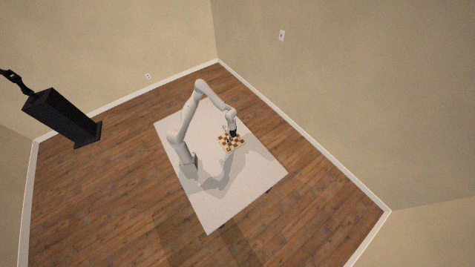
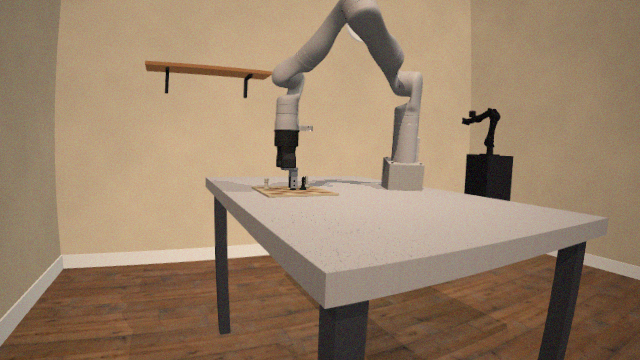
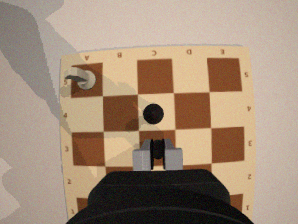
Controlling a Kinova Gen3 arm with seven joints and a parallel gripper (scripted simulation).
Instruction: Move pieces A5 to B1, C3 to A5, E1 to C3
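Observation:
The chessboard [image 3: 156, 125] lies on the white table; it also shows in the top view [image 1: 231, 141] and in the exterior view [image 2: 295, 191]. My gripper [image 3: 157, 149] stands low over the board and is shut on a dark piece [image 3: 157, 149] that shows as a dark strip between the grey fingertips. In the exterior view the gripper [image 2: 293, 181] reaches down almost to the board. A second black piece [image 3: 153, 113] stands upright one square ahead of the fingers, and also shows in the exterior view [image 2: 303, 182]. A pale piece [image 3: 83, 78] stands on the far left corner square. The edge letters can be read.
The arm's base [image 2: 403, 173] stands on the table beside the board. A black pedestal with a small dark arm [image 2: 488, 172] stands beyond the table. A wooden shelf [image 2: 207, 70] hangs on the back wall.

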